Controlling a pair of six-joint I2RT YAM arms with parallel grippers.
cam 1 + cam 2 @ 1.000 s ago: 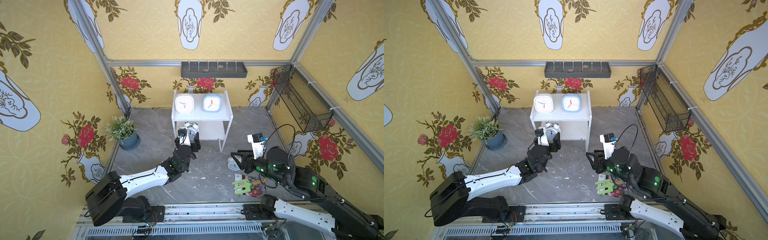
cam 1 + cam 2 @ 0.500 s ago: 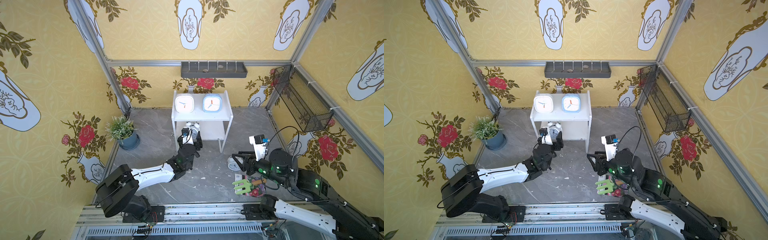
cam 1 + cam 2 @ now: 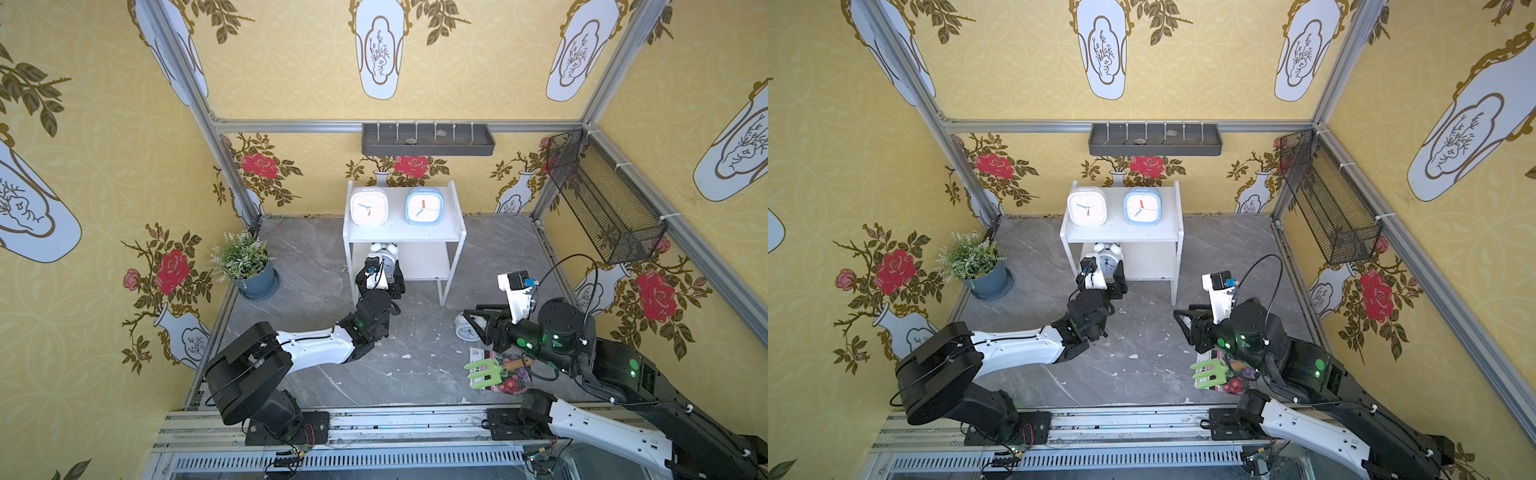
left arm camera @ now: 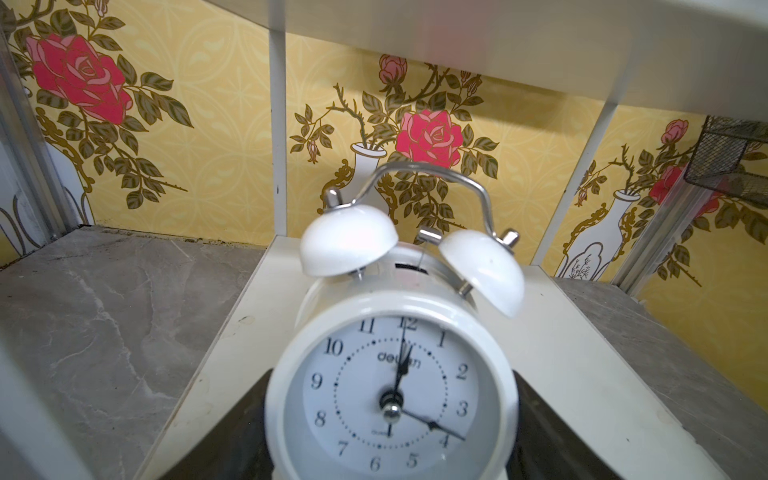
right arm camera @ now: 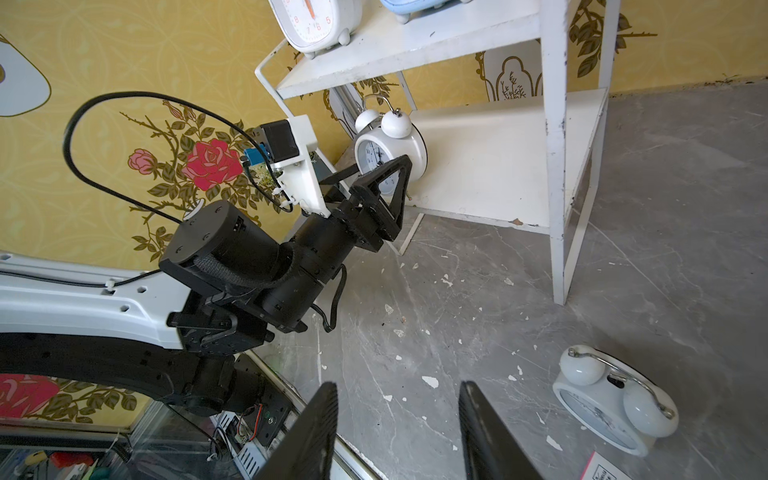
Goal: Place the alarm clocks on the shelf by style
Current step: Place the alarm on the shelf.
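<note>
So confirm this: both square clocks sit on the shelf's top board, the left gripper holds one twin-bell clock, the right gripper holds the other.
Only the last part is wrong: the right gripper is open and empty; the other twin-bell clock lies on the floor near it. The right wrist view shows this.

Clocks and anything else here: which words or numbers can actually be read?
"1" to "12": dial of the held twin-bell clock.
"de...": brand there, rest behind the hands.
"8", "7", "6", "5": white square clock.
Twin-bell clock on the floor: unreadable.
Packet print: too small.
</note>
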